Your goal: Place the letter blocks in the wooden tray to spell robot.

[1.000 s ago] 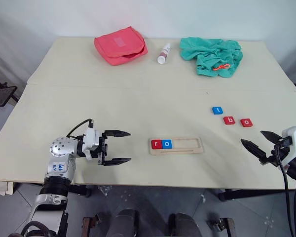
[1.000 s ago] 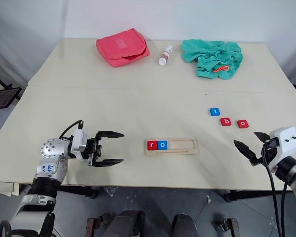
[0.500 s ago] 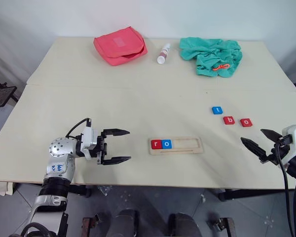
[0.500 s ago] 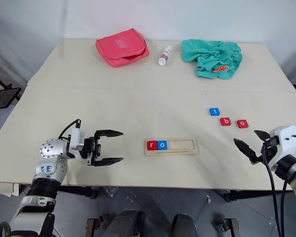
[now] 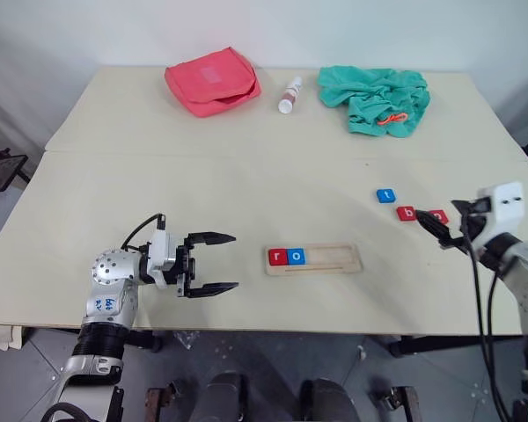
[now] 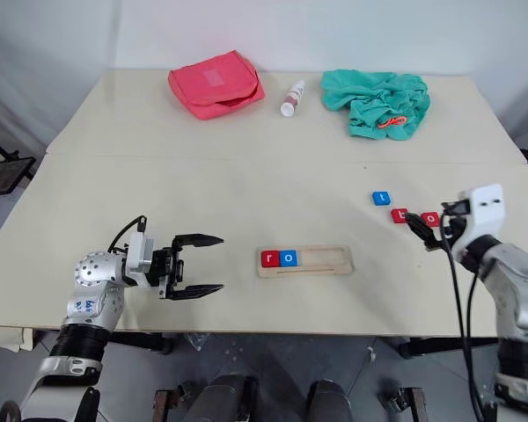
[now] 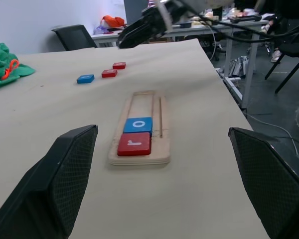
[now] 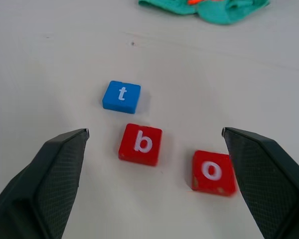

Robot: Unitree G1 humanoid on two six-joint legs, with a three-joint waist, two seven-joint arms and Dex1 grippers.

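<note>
1. The right wrist view reads the three loose letter blocks: a blue "t" [image 8: 121,96], a red "b" [image 8: 140,144] and a red "o" [image 8: 214,172], all lying flat on the worktop [image 8: 50,74] ahead of and between the right gripper's [image 8: 154,144] widely spread fingers [image 8: 45,174], which touch none of them.
2. The left wrist view shows the wooden tray [image 7: 139,127] lying lengthwise ahead of the left gripper's [image 7: 162,134] spread fingers [image 7: 60,174], which hold nothing. A red "r" [image 7: 134,143] sits at the tray's near end and a blue "o" [image 7: 138,124] touches it just beyond (the rest of the groove is bare).
3. The head views add what the wrist views miss: a pink pouch [image 5: 213,80], a small white bottle [image 5: 289,95] and a crumpled green cloth [image 5: 376,98] at the far edge, well apart from both sets of fingers.
4. Count: five letter blocks, three red and two blue; two in the tray, three loose; one tray.
</note>
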